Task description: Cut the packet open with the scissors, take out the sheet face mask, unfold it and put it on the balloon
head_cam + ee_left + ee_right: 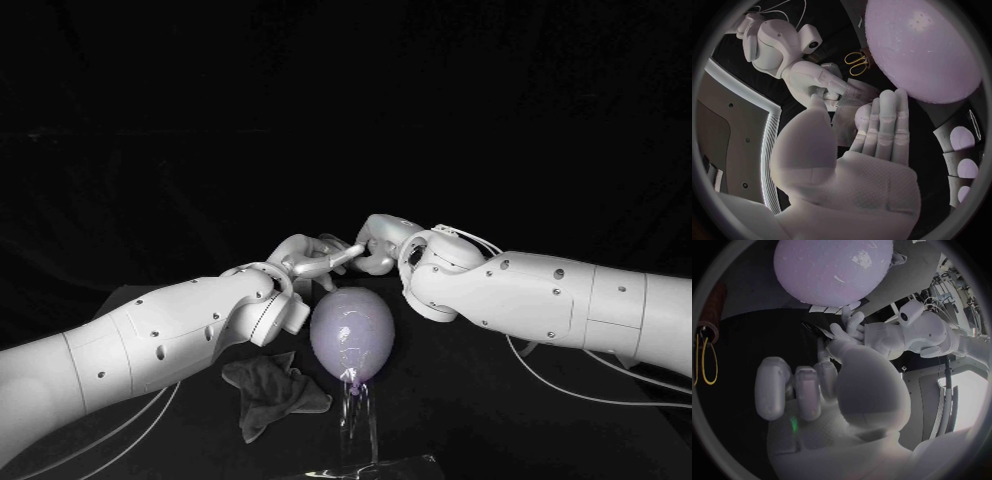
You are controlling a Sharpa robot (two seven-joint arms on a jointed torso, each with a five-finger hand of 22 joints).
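Pinching a translucent packet [852, 96], right hand [378, 250] stood behind balloon [353, 335]. Left hand [312, 257] lay alongside, fingers straight; its grip was part open and empty.

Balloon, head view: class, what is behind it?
Both hands meet just behind the balloon: left hand, right hand. The table behind its lower half, and anything there, is covered.

Overhead, close wrist views; shared balloon [353, 335]

Black table [462, 420], crumpled grey cloth [274, 390], clear stand [361, 465], yellow-handled scissors [857, 60]
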